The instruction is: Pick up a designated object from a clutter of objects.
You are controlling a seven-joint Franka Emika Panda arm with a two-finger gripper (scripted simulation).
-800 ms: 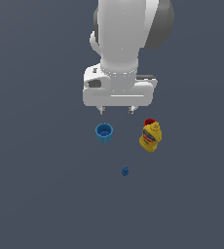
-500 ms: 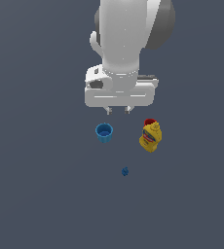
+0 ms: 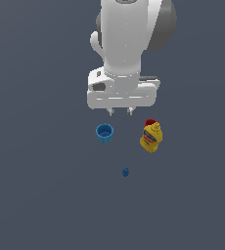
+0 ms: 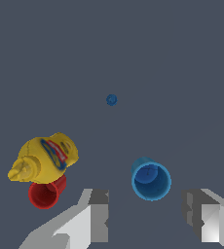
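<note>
1. Your gripper (image 3: 120, 112) hangs above the floor with its fingers spread apart and nothing between them. In the wrist view the gap between the two fingers is wider than the blue cup (image 4: 151, 180), which suits a grasp across its rim.
2. The blue cup (image 3: 104, 133) stands upright and alone, mouth up, just to the exterior view's left of the fingertips and a little nearer the camera. It looks empty: you see only its blue inner wall and base.
3. The yellow bottle (image 3: 151, 137) stands upright to the exterior view's right, well apart from the cup, so I judge it will not crowd the grasp.
4. A small red cup (image 4: 46, 192) sits tucked against the bottle, mouth open, apparently empty.
5. The tiny dark blue lump (image 3: 125, 172) lies apart, nearer the exterior camera than the rest.
</note>
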